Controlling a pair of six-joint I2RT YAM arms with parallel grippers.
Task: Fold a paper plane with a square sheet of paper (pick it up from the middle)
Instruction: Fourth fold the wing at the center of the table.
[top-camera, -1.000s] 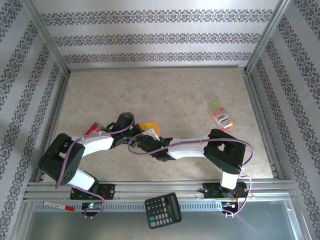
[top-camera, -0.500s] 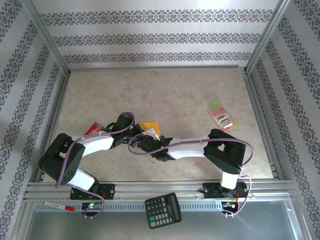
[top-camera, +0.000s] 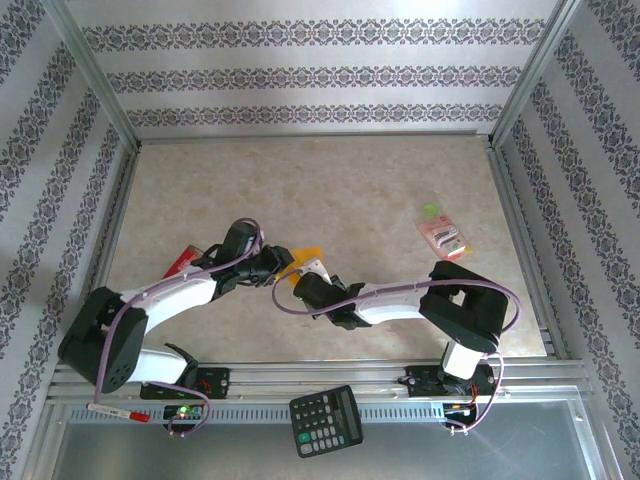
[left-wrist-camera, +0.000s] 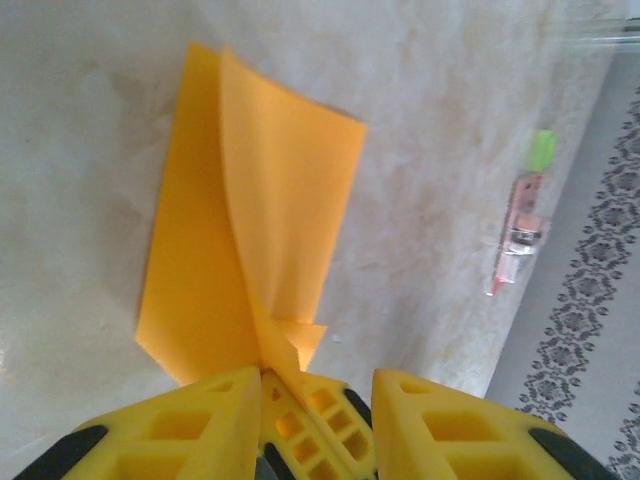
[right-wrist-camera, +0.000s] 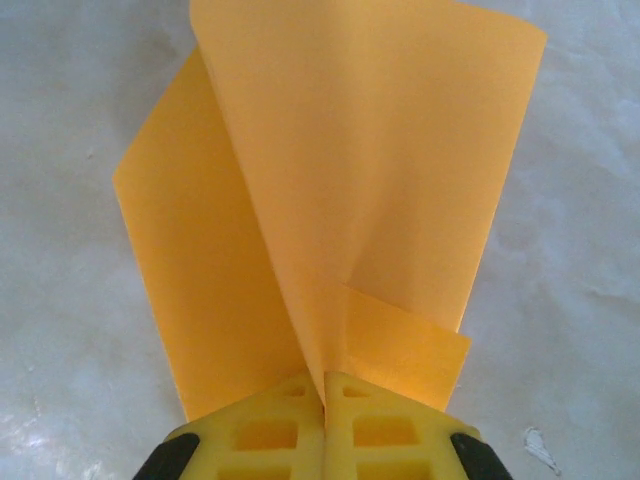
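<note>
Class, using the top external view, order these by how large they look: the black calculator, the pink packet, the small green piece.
Largest: black calculator, though it is probably nearer the camera.
Then: pink packet.
Smallest: small green piece.

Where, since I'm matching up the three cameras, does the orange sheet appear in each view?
Top external: orange sheet just left of centre, between the two wrists.
Left wrist: the sheet centre-left, standing up from the jaws at the bottom edge.
Right wrist: the sheet mid-frame, pinched in the shut jaws at the bottom.
Shared landmark: the marbled table beneath it; both wrist views also show its small folded corner flap.
</note>
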